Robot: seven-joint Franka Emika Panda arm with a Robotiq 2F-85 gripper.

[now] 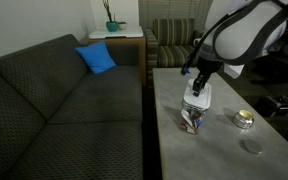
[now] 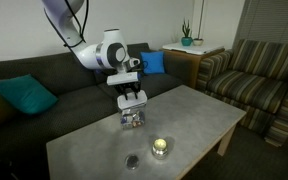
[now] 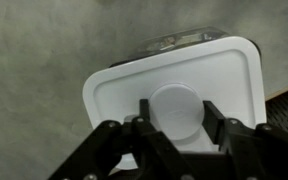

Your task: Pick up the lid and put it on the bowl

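Pincer clamps the lid over the bowl, which peeks out at 12 o'clock; released off-centre, the lid may tip.

Both exterior views are dim, evenly lit and low in detail. My wrist view is brighter: the white lid is softly blown out; my fingers appear dark and blurred.

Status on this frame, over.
Gripper shut on lid by its knob. Lid over bowl, seating unclear. Nothing blocking: tin and grey disc stand apart.
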